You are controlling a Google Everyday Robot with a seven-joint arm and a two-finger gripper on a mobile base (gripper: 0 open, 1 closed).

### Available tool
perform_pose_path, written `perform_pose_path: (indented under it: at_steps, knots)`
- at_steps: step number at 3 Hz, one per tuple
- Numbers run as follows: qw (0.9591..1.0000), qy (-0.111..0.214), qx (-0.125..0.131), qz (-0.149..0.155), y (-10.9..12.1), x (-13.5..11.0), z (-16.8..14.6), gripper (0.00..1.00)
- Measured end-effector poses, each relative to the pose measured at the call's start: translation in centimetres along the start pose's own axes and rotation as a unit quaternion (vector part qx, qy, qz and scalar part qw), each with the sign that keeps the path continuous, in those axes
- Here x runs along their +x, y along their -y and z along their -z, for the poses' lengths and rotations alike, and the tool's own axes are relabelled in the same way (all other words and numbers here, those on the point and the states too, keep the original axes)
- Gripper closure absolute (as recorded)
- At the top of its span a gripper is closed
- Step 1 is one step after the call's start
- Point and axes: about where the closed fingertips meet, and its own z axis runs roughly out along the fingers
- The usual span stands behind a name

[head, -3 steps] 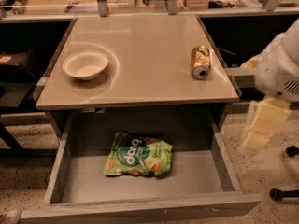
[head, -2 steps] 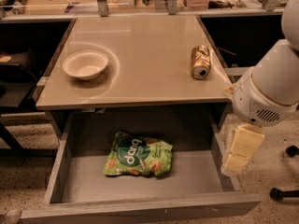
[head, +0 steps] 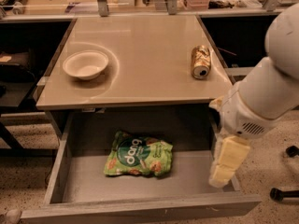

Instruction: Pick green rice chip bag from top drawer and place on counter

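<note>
The green rice chip bag lies flat on the floor of the open top drawer, left of its middle. The drawer is pulled out below the counter. My gripper hangs from the white arm over the drawer's right side, pointing down. It is well to the right of the bag and does not touch it.
A white bowl sits on the counter's left part. A gold drink can lies on its side near the counter's right edge. Dark shelving flanks the counter, and chair wheels stand on the speckled floor at the right.
My arm has swung in from the right edge, and the gripper has moved left and down to the drawer's right side. The bag, bowl and can have not moved.
</note>
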Motion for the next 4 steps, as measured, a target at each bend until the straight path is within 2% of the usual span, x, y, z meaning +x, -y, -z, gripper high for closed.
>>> perform_pose_path:
  at_steps: [1, 2, 3, 4]
  knots:
    - [0.9990, 0.032, -0.030, 0.007, -1.2, -2.4, -5.3, 0.00]
    - [0.9976, 0.048, -0.050, 0.003, -1.7, -4.2, -9.1, 0.00]
    - [0.9976, 0.049, -0.048, 0.002, -1.6, -4.3, -9.2, 0.00]
    - [0.9971, 0.065, -0.040, 0.007, -1.6, -4.9, -10.4, 0.00]
